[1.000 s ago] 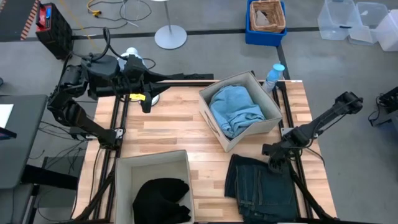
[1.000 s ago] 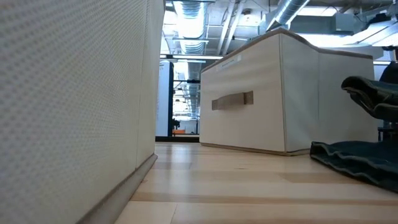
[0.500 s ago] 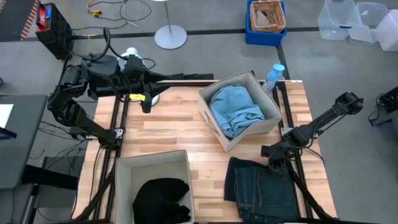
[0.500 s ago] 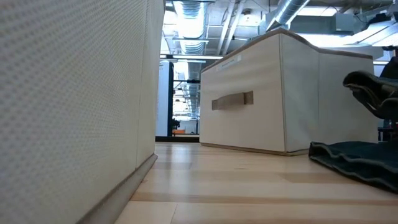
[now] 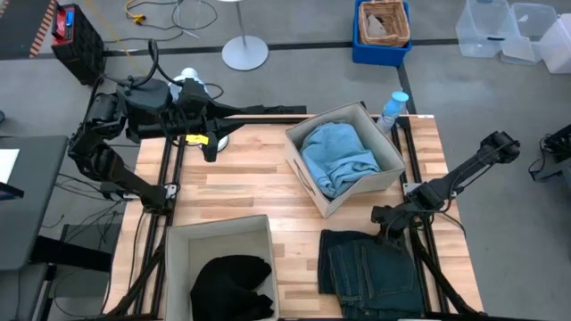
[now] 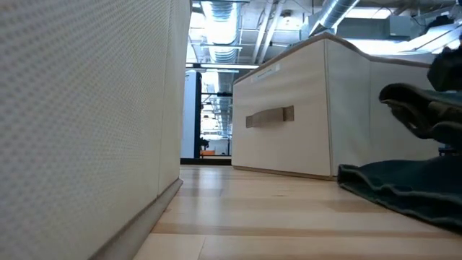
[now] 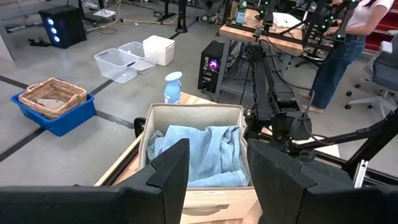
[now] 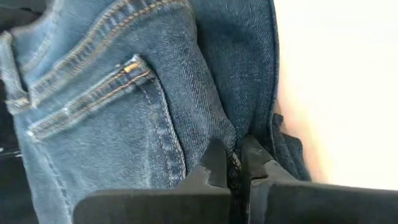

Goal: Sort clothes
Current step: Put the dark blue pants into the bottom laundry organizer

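Note:
Dark blue-green jeans (image 5: 366,272) lie flat on the table's near right part; the low view shows them too (image 6: 404,189). My right gripper (image 5: 384,225) is shut on their far edge. A beige box (image 5: 308,174) at the far right holds a light blue denim piece (image 5: 339,156). Another box (image 5: 178,259) at the near left holds a black garment (image 5: 230,278). My left gripper (image 5: 210,145) hovers open over the table's far left corner with nothing between its fingers (image 7: 177,168). My right gripper pinches a raised fold of denim (image 8: 225,134) at the jeans' far edge, near their right corner, between its two fingers (image 8: 216,158). The fingers slant down from the table's right side. The jeans otherwise lie on the table.
A spray bottle (image 5: 393,107) stands at the far edge behind the denim box. Bare wood (image 5: 245,187) lies between the two boxes. In the low view the near-left box wall (image 6: 79,123) fills the picture's left half.
My right gripper has shut on the far edge of the jeans and moved a little toward the table's left. The jeans' far part has slid toward the left with it, while their near part has stayed on the table.

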Action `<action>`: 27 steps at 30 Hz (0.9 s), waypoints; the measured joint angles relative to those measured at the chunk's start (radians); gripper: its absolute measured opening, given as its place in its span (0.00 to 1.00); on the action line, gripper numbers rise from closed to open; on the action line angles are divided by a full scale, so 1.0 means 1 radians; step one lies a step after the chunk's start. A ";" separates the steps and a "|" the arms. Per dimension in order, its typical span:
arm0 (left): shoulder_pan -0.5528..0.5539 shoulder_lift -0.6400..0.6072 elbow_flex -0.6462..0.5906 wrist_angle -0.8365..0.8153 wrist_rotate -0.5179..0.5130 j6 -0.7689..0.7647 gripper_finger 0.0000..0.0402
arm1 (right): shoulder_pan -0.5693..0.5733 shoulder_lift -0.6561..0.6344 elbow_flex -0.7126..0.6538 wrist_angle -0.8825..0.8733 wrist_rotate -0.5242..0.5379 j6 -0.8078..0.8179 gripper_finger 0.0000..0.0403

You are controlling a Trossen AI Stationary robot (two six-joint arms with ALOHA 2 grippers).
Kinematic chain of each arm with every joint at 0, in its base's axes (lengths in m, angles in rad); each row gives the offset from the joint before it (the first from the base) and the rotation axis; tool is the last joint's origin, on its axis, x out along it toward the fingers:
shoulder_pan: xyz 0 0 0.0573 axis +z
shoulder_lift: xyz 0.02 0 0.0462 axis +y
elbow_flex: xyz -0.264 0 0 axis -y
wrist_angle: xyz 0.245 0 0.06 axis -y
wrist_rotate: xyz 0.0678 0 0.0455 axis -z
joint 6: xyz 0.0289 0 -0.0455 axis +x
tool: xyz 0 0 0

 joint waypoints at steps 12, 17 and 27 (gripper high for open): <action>0.000 0.000 0.000 0.000 0.000 0.004 0.39 | 0.000 -0.001 0.181 -0.096 0.111 -0.087 0.00; 0.000 0.000 0.000 0.000 0.000 0.007 0.39 | -0.001 -0.002 0.257 -0.130 0.135 -0.133 0.00; 0.000 0.000 0.000 0.000 0.000 0.015 0.39 | -0.001 -0.002 0.395 -0.177 0.142 -0.200 0.00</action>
